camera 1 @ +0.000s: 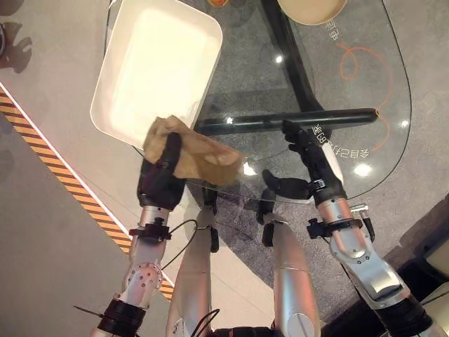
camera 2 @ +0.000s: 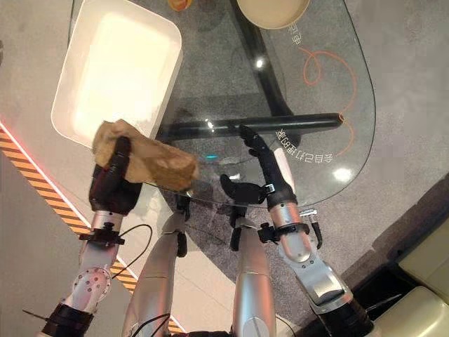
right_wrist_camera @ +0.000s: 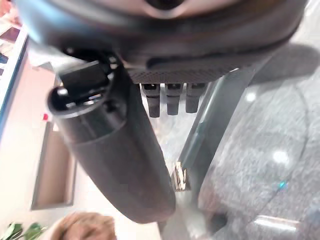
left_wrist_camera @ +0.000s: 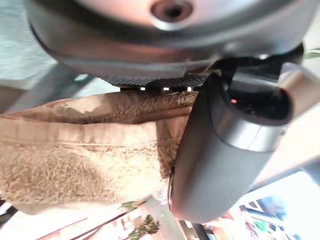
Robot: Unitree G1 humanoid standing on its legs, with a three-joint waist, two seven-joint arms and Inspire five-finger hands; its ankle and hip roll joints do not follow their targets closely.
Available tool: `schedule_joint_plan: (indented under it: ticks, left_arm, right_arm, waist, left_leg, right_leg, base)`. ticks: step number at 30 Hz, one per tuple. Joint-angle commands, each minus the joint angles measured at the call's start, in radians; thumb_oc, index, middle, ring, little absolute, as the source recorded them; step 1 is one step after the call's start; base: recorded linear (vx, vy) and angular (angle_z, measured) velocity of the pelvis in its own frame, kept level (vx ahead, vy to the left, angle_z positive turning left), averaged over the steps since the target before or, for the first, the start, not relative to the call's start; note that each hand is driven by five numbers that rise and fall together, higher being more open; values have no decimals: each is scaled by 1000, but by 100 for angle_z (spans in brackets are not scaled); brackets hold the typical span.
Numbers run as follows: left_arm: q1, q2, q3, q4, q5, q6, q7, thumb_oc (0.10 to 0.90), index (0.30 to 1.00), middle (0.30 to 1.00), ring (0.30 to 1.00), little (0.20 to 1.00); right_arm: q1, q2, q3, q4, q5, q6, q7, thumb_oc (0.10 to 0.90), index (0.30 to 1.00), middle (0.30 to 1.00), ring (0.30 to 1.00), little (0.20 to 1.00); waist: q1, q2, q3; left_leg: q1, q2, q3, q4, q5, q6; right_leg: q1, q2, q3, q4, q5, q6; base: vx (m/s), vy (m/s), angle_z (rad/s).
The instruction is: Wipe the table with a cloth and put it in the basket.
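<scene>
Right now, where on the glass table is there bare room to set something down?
The widest bare patch of the glass table lies on the right, between the beige bowl at the far edge and the right robot hand. The white basket fills the left end. The near left edge is crowded: the left robot hand holds the tan cloth there.

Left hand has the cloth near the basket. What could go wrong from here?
1. The left hand grips the tan cloth at one end; the rest hangs free over the glass table, so it may slip or snag on the edge.
2. The cloth sits at the near rim of the white basket, not over its middle; released now, it would likely drape over the rim or fall outside.
3. The open right hand hovers above the glass.
</scene>
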Motion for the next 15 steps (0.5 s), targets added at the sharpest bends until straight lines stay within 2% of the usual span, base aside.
schedule_joint_plan:
  ticks: [1, 3, 4, 12, 13, 14, 15]
  left_arm:
    - [-24, 26, 63, -263, 159, -122, -27, 100, 300, 300, 300, 200]
    - [-51, 33, 82, -266, 218, -134, 33, 100, 300, 300, 300, 200]
    - [-72, 36, 95, -268, 242, -142, 65, 100, 300, 300, 300, 200]
    - [-121, 60, 172, -254, 384, -221, 228, 100, 300, 300, 300, 200]
    - [-133, 70, 184, -243, 445, -237, 283, 100, 300, 300, 300, 200]
    - [-131, 77, 190, -235, 477, -240, 314, 100, 300, 300, 300, 200]
    - [-142, 80, 194, -236, 494, -241, 331, 100, 300, 300, 300, 200]
  right_arm:
    - [-19, -23, -5, -91, -26, -22, 24, 800, 900, 900, 900, 900]
    - [-29, -16, 1, -89, -30, -3, 30, 800, 900, 900, 900, 900]
    - [-40, -13, 1, -87, -33, 6, 35, 800, 900, 900, 900, 900]
    - [-68, -7, 18, -68, -43, 79, 59, 800, 900, 900, 900, 900]
    - [-72, -8, 25, -62, -40, 90, 64, 800, 900, 900, 900, 900]
    - [-68, -8, 31, -58, -38, 101, 71, 800, 900, 900, 900, 900]
    - [-77, -9, 29, -59, -38, 105, 73, 800, 900, 900, 900, 900]
  waist:
    - [13, 33, -27]
    - [12, 36, -27]
    - [11, 37, -27]
    - [11, 41, -27]
    - [10, 40, -27]
    - [11, 41, -27]
    - [9, 39, -27]
  left_leg:
    - [20, -38, 89, 130, -203, 16]
    - [3, -39, 89, 134, -192, 15]
    - [-22, -40, 95, 132, -168, 19]
    - [-42, -42, 95, 146, -168, 16]
    - [-48, -41, 95, 152, -169, 15]
    - [-30, -40, 89, 162, -193, 10]
    - [-52, -39, 97, 159, -172, 15]
  right_leg:
    - [3, 91, -8, -109, 64, 18]
    - [-10, 91, -7, -108, 72, 16]
    - [-33, 89, -10, -114, 93, 9]
    - [-51, 88, 0, -103, 88, 3]
    - [-57, 89, 3, -98, 86, 2]
    - [-39, 91, 8, -87, 63, 6]
    - [-59, 89, 5, -94, 83, 0]
  base:
    - [13, 48, 1]
    - [-34, 43, 0]
    - [-59, 41, 0]
    - [5, 62, -3]
    - [67, 76, -4]
    - [17, 70, -4]
    - [78, 70, -3]
